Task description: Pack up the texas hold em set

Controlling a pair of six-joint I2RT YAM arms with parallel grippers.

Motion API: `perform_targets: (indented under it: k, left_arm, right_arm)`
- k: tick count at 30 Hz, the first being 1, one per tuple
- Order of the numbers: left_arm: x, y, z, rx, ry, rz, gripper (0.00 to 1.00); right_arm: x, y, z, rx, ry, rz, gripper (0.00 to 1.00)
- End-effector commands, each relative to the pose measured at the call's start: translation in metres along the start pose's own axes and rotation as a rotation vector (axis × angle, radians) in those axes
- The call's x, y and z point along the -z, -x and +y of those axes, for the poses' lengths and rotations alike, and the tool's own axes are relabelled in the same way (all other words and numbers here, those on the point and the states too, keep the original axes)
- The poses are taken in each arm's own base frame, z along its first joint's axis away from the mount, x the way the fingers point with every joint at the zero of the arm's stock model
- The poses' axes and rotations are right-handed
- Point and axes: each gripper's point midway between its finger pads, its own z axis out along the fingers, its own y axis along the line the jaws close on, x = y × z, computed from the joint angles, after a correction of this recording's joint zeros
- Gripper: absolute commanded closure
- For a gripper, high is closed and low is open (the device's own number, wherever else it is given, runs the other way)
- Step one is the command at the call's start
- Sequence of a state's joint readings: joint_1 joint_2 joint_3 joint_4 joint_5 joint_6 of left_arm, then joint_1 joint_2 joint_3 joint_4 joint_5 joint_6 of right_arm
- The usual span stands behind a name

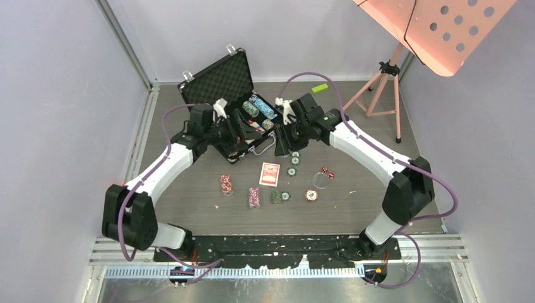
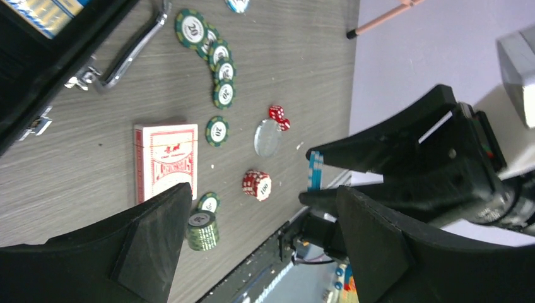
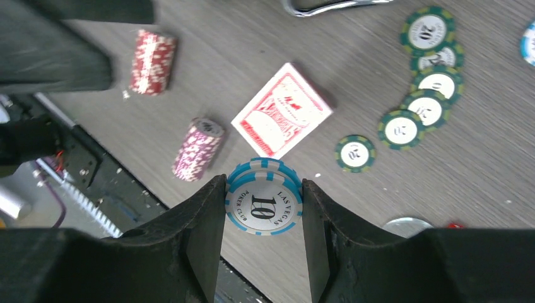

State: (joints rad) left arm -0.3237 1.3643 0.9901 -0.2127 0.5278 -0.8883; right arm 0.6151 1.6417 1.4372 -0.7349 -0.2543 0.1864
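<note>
The black briefcase (image 1: 221,79) lies open at the back of the table, with several chip stacks in its tray. My right gripper (image 3: 264,183) is shut on a short stack of blue-and-white "10" chips (image 3: 264,207), held above the table just in front of the case (image 1: 282,146). My left gripper (image 2: 262,192) hangs open beside it over the case's front edge (image 1: 243,129), nothing between its fingers. The red-backed card deck (image 1: 269,174) lies flat mid-table. Around it are loose green chips (image 2: 221,63), a green stack (image 2: 202,230), red stacks (image 1: 226,184) and red dice (image 1: 327,172).
A small green block (image 1: 320,88) lies at the back right. The pink tripod stand (image 1: 385,82) rises in the right corner. A clear round disc (image 1: 322,181) sits by the dice. The case's silver handle (image 2: 132,53) juts toward the chips. Walls close in both sides.
</note>
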Motion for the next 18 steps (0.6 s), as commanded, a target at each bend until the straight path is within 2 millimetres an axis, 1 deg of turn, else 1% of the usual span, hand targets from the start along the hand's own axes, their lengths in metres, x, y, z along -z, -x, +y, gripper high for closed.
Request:
perform_targets:
  k: [1, 3, 5, 7, 13, 18]
  left_arm:
    - [0.001, -0.001, -0.03, 0.029, -0.126, 0.096, 0.16]
    - [-0.001, -0.004, -0.034, 0.04, -0.149, 0.133, 0.19]
    - [-0.001, -0.007, -0.037, 0.055, -0.173, 0.169, 0.22]
    - [-0.001, -0.01, -0.039, 0.07, -0.187, 0.193, 0.22]
    - [0.0, -0.022, -0.044, 0.099, -0.231, 0.274, 0.24]
    - [-0.003, -0.031, -0.046, 0.104, -0.248, 0.317, 0.31]
  right_arm:
    - [0.025, 0.019, 0.035, 0.084, 0.141, -0.118, 0.99]
    - [0.029, 0.021, 0.045, 0.113, 0.167, -0.14, 0.99]
    - [0.033, 0.023, 0.05, 0.132, 0.178, -0.154, 0.99]
    - [0.035, 0.026, 0.052, 0.142, 0.181, -0.164, 0.99]
    - [0.033, 0.029, 0.056, 0.155, 0.189, -0.163, 0.99]
    - [0.031, 0.031, 0.063, 0.167, 0.212, -0.158, 0.99]
